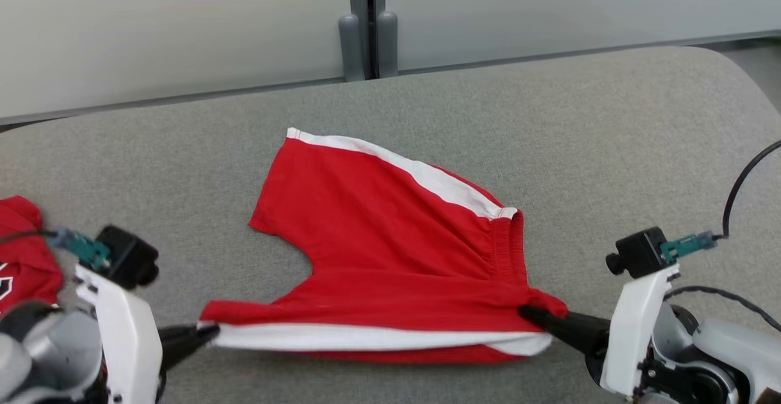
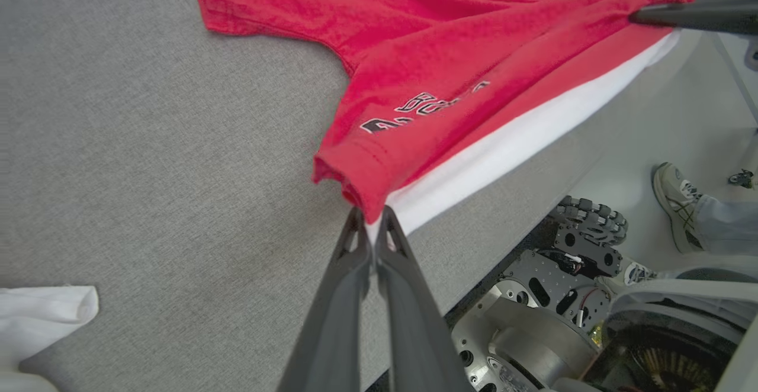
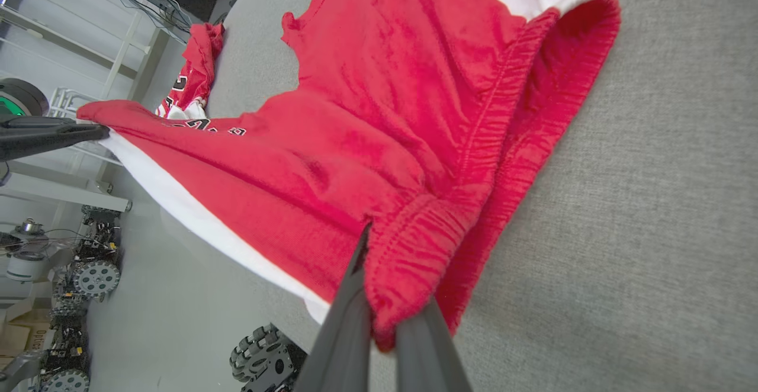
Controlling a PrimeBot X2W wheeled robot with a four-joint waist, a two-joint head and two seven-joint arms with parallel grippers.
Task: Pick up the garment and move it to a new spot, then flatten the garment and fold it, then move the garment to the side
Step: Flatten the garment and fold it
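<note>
We hold the red shorts [image 1: 390,251] stretched along the near edge of the gray fabric table [image 1: 610,147], our left gripper [image 1: 210,332] clamped on a leg hem, our right gripper [image 1: 526,313] clamped on the elastic waistband, the far half lying flat.

Two red garments: the red shorts [image 1: 396,251] at the centre of the head view and a second red garment [image 1: 24,251] at nine o'clock. The shorts carry two white stripes [image 1: 427,175], one towards one o'clock and one at six. One white cloth [image 2: 41,315] lies at eight o'clock in the left wrist view. There are two grippers, the left gripper [image 1: 210,332] at seven o'clock and the right gripper [image 1: 526,312] at four, each with two dark fingers [image 2: 337,321]. Two grey posts [image 1: 351,44] stand at twelve. One shoe [image 2: 672,199] is at three o'clock in the left wrist view. One grey surface [image 1: 579,123].
</note>
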